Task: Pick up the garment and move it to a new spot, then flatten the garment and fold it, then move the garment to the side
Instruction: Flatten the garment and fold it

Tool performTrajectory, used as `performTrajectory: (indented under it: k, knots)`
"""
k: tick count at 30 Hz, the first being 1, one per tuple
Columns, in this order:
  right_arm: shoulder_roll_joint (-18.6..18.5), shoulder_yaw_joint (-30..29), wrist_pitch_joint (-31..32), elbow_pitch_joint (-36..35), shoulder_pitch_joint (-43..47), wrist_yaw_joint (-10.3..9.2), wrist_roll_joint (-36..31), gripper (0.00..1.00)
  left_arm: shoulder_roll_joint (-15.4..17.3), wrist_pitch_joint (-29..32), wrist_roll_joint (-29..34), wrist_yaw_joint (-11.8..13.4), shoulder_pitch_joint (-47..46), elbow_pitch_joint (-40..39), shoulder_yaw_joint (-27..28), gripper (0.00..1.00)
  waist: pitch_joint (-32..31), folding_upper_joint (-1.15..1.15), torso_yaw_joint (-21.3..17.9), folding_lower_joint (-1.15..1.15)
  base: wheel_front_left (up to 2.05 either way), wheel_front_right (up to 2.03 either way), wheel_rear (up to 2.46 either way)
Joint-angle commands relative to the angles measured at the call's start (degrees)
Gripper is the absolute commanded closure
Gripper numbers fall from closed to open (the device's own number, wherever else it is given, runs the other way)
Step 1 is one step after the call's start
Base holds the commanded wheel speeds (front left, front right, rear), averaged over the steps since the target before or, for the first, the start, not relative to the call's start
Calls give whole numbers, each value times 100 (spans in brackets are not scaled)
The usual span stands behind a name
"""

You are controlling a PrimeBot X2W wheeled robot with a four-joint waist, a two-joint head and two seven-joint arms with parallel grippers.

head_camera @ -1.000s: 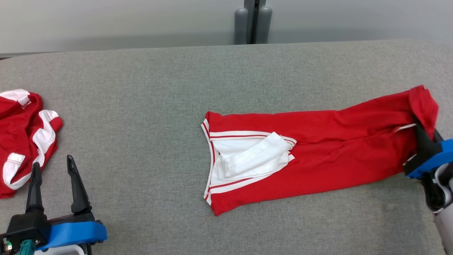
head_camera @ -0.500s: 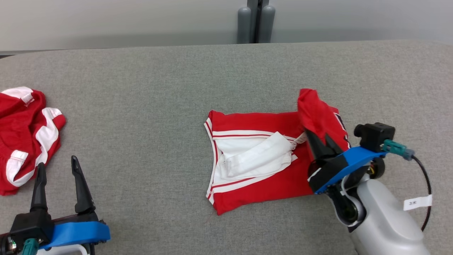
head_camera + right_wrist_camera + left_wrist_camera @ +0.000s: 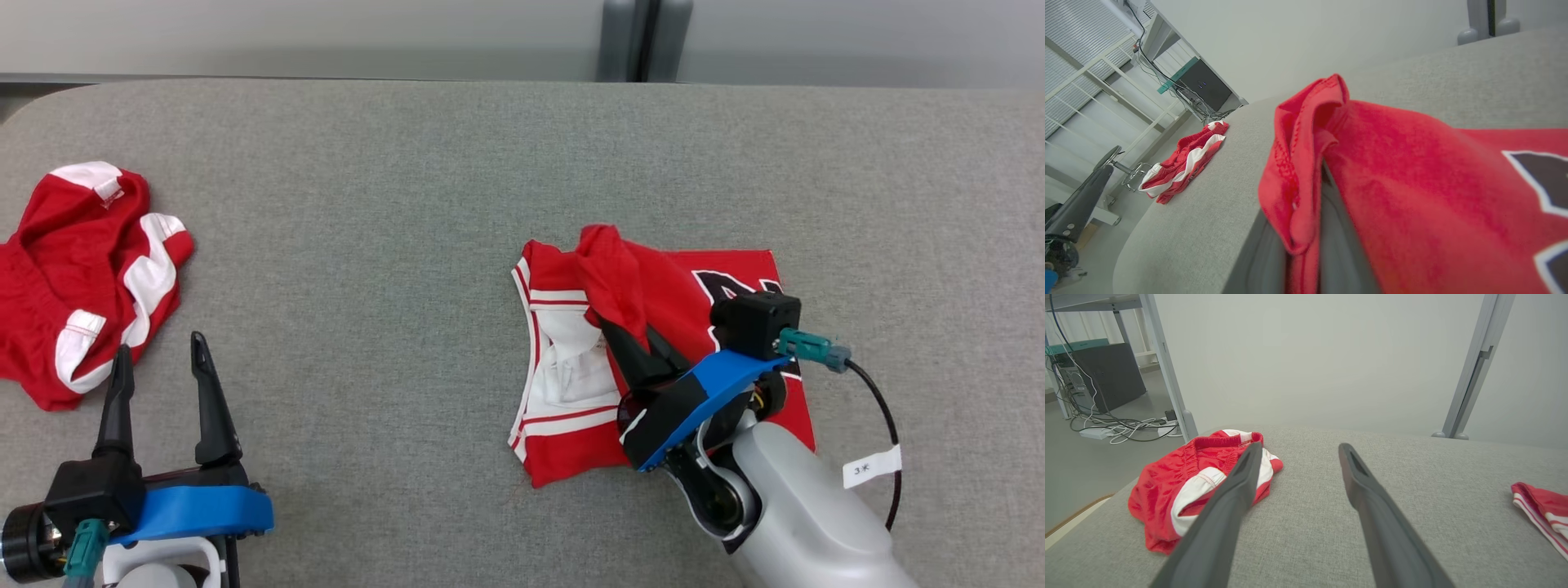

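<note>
In the head view the right pincer (image 3: 629,333) is clenched on a bunched red fold of the garment (image 3: 686,282), a red jersey with white trim and a dark print. The jersey lies on the grey table (image 3: 408,204), partly under that pincer and its forearm. The pinched fold stands up just ahead of the fingertips, and the white-trimmed opening lies just past it on the pincer's left. The left pincer (image 3: 159,343) is released and empty, hovering above the table well apart from the jersey, with a crumpled red-and-white heap (image 3: 90,269) ahead of it and to its left. In the left wrist view the two fingers stand spread with nothing between them; the heap (image 3: 1184,486) sits just beyond the left finger, and a trimmed edge of the jersey shows far off to the right. In the right wrist view red cloth drapes down between and over the fingers (image 3: 1339,253), with the printed panel spread out to their right. This looks like the folding step, with one end being brought over the rest. The next move probably calls for lowering the held fold so that its edge meets the trimmed edge squarely, then letting go without dragging the layer underneath.
</note>
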Motion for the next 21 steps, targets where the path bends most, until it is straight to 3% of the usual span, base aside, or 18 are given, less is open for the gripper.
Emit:
performTrajectory:
  k: [1,5,6,7,10,13,16,21]
  knots:
    - [10,107,-63,54,-78,3,138,100,-11,-27,-31,-4,-56,18,-33,0,24,-2,38,0,0,0,0]
    - [6,471,-259,296,-169,3,492,100,-12,-27,-61,47,-97,22,-105,0,54,-2,102,0,0,0,0]
    - [0,519,-337,388,-212,3,522,92,-12,-27,-65,63,-86,18,-125,0,60,-2,107,0,0,0,0]
    - [-1,590,-391,490,-262,3,541,0,-11,-27,-65,59,-93,46,-131,0,68,-2,110,0,0,0,0]
    - [1,807,-543,678,-402,3,563,0,-11,-27,-43,32,-137,86,-78,0,66,-2,74,0,0,0,0]
    - [-6,897,-705,872,-569,2,176,0,-10,-27,13,16,-110,92,-13,0,26,-2,-10,0,0,0,0]
    - [-82,735,-807,859,-634,2,-118,0,-12,-27,70,3,-86,65,33,0,-26,-2,-115,0,0,0,0]
    - [-528,27,-841,328,-430,3,-633,0,-12,-27,117,-16,-40,32,123,0,-122,-2,-295,0,0,0,0]
